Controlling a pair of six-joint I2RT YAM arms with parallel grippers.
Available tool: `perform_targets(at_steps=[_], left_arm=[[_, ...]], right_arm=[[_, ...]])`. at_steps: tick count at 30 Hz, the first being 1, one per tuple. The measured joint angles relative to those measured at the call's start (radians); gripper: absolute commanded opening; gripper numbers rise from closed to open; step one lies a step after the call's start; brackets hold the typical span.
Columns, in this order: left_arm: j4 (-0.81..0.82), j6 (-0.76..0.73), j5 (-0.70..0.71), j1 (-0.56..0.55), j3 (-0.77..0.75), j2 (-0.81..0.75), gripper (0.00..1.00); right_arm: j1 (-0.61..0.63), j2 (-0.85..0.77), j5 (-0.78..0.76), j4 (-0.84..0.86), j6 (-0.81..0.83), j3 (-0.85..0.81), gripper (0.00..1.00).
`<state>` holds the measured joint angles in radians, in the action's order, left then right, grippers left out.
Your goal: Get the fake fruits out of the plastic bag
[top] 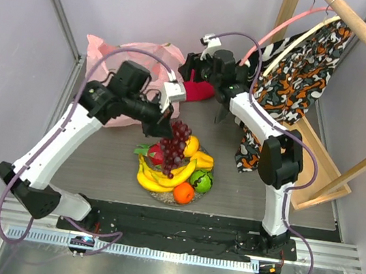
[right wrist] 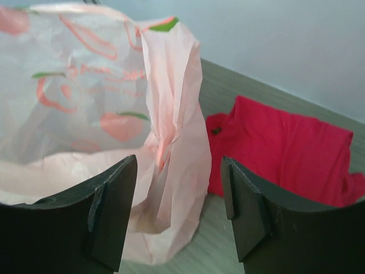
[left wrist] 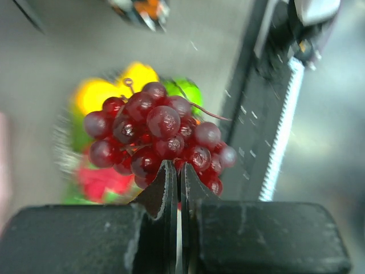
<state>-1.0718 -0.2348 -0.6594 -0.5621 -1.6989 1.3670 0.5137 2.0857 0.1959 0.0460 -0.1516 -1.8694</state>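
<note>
**A:** How does the left arm stand?

**B:** The left arm (top: 58, 139) climbs from its base at 7 o'clock and bends at the elbow. From there it reaches toward 3 o'clock with the wrist tipped down. The left claw (left wrist: 178, 171) is pinched tight on the grapes (left wrist: 159, 131). They hang over the 12 o'clock side of the plate (top: 165, 199). I cannot tell whether the lowest grapes touch the pile.

**A:** And the right?

**B:** The right arm (top: 280, 158) rises from 5 o'clock, folds at the elbow and stretches toward 11 o'clock. The right claw (right wrist: 178, 171) stands wide and holds nothing. A twisted fold of the bag (right wrist: 80, 85) shows between its fingers, gripped by neither.

**A:** Where does the bag lie?

**B:** It lies crumpled on the surface (top: 109, 167) at 11 o'clock from the plate, by the back wall. The red cloth (right wrist: 279, 148) is just beside it at its 3 o'clock.

**A:** Counts?

**B:** Two arms, two claws. One bag, one plate, one red cloth and one bunch of grapes. The plate holds:
- one orange (top: 183, 192) at 5 o'clock
- one watermelon (top: 201, 180) at 3 o'clock
- one dragon fruit (top: 155, 152) at 10 o'clock
- two yellow pieces (top: 193, 145) near 1 o'clock
- one bunch of bananas (top: 151, 179) at 8 o'clock, though I cannot count the bananas in it

Two patterned cloths hang at 2 o'clock.
</note>
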Motion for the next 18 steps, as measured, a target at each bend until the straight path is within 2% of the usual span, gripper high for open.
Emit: perform_targets(at_steps=[5,12,14,15,17,18], left_arm=[[0.0,0.013,-0.016,-0.026,0.18,-0.001,0.0],[0.014,-0.013,-0.01,-0.032,0.244,0.006,0.01],[0.024,-0.016,-0.006,-0.033,0.25,0.022,0.07],[0.028,-0.017,-0.006,-0.034,0.25,0.032,0.17],[0.036,-0.021,-0.003,-0.034,0.25,0.054,0.23],[0.04,-0.019,0.0,-0.036,0.25,0.068,0.31]], right_arm=[[0.0,-0.099,0.008,-0.028,0.023,0.109,0.68],[0.0,-0.222,0.024,-0.021,0.026,0.2,0.68],[0.0,-0.244,0.031,-0.019,0.026,0.22,0.68],[0.0,-0.249,0.035,-0.016,0.025,0.227,0.68],[0.0,-0.255,0.042,-0.017,0.024,0.236,0.69],[0.0,-0.255,0.045,-0.017,0.024,0.24,0.69]])
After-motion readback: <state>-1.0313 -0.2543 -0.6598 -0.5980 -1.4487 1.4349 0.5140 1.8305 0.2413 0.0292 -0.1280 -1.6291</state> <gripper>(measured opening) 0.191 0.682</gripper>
